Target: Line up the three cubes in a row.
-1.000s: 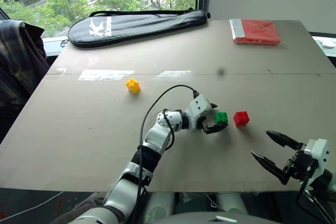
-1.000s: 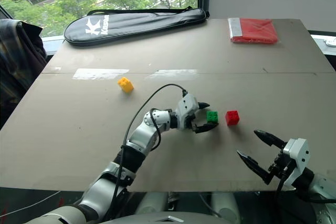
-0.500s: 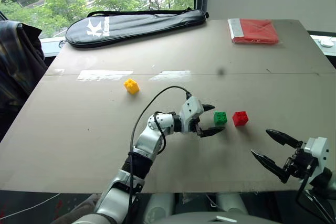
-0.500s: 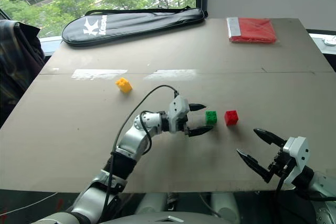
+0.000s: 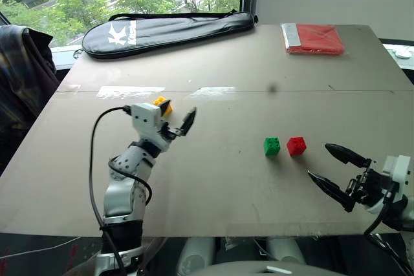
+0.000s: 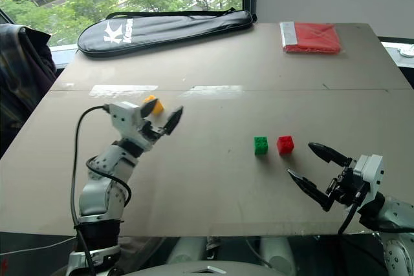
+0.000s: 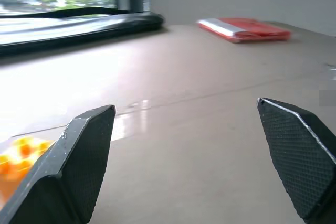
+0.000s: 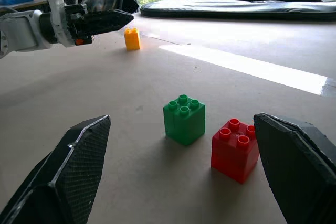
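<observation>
Brown tabletop [image 5: 213, 192] carries three cubes: green cube [image 5: 272, 146] just beside red cube [image 5: 296, 145], yellow cube [image 5: 163, 102] well apart. Behind lie one black racket bag [image 5: 168, 29] and one red packet [image 5: 315, 38]. Left gripper [image 5: 176, 125], spread and empty, hovers seemingly just short of yellow. Right gripper [image 5: 336, 171], spread, faces the pair.

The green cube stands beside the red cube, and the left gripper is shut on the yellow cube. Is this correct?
Not quite. The green cube does stand beside the red cube, but the left gripper is open near the yellow cube, not shut on it; the left wrist view shows this.
</observation>
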Robot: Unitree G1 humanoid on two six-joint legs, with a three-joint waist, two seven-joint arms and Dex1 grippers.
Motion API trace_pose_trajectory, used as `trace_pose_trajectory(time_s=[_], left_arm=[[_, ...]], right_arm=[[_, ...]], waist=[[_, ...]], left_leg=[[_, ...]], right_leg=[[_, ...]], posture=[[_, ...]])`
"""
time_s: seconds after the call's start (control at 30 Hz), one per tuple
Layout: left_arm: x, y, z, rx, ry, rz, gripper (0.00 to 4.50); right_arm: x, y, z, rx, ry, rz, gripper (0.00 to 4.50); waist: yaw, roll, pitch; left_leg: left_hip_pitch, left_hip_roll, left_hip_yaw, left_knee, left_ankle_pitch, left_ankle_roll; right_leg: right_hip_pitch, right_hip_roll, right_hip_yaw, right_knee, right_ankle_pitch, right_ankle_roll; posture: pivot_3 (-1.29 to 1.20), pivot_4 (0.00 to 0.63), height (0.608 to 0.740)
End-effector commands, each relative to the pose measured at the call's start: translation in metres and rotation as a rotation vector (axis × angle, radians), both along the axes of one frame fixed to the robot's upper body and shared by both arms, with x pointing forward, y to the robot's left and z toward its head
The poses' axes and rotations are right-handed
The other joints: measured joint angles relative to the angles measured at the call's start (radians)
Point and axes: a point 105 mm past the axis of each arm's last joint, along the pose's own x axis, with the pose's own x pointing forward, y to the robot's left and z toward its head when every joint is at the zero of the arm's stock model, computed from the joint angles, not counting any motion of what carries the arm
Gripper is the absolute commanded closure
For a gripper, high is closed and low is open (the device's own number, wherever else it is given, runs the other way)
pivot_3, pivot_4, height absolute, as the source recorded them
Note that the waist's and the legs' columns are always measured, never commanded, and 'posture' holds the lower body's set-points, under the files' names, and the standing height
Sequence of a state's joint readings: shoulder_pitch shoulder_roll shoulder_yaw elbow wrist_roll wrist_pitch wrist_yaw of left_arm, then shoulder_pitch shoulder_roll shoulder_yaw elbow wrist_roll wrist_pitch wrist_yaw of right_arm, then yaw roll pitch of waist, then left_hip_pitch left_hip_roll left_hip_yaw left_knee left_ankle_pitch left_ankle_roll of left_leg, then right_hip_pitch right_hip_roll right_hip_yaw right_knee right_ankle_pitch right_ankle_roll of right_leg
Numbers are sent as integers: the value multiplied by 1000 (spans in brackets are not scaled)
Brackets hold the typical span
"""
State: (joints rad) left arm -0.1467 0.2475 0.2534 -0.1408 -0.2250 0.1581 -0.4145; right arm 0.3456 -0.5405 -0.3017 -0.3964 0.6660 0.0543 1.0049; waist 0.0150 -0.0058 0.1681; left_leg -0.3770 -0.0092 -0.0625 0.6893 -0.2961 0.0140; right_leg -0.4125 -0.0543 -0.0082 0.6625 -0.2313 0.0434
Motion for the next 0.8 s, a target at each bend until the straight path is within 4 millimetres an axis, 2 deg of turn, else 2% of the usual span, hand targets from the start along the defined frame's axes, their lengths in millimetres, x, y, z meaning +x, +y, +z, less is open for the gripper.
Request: trace_pose_trajectory(time_s=[0.03, 0.2, 0.37, 0.53, 0.67, 0.73, 0.8], left_arm=[[8, 31, 3, 60, -26, 258, 73], [21, 31, -13, 88, 24, 271, 73], [44, 27, -36, 141, 117, 127, 73], [64, 46, -42, 196, 168, 57, 73], [72, 54, -47, 201, 228, -35, 73], [73, 52, -46, 183, 237, -97, 578], [72, 50, -45, 158, 245, -157, 1333]], right_arm=[[1, 9, 9, 6, -46, 52, 0], [6, 12, 13, 5, -62, 61, 0], [8, 17, 17, 4, -71, 71, 0], [9, 18, 20, 3, -76, 73, 0], [7, 20, 21, 4, -75, 77, 0], [6, 20, 22, 5, -75, 82, 0], [5, 20, 23, 7, -76, 90, 0]], waist=[[4, 0, 0], [3, -1, 0], [-2, -1, 0], [-3, -1, 0], [-3, -1, 0], [-3, -1, 0], [-4, -1, 0]], left_leg=[[0, -1, -1, 0, 0, 0], [-1, -3, -1, 0, 0, 0], [-1, -4, -1, 0, 0, 0], [0, -4, 1, 0, 0, 0], [0, -4, 1, 0, 0, 0], [0, -5, 1, 0, 0, 0], [0, -5, 2, 0, 0, 0]], right_leg=[[0, 0, -1, 0, 0, 0], [0, -1, 0, 0, 0, 0], [0, 0, -1, 0, 0, 0], [0, 1, -3, 1, 0, 0], [0, 0, -2, 1, 0, 0], [0, 0, -2, 1, 1, 0], [0, 0, -2, 1, 1, 0]], posture=[[0, 150, 700], [0, 150, 700], [0, 150, 700], [0, 150, 700], [0, 150, 700], [0, 150, 700], [0, 150, 700]])
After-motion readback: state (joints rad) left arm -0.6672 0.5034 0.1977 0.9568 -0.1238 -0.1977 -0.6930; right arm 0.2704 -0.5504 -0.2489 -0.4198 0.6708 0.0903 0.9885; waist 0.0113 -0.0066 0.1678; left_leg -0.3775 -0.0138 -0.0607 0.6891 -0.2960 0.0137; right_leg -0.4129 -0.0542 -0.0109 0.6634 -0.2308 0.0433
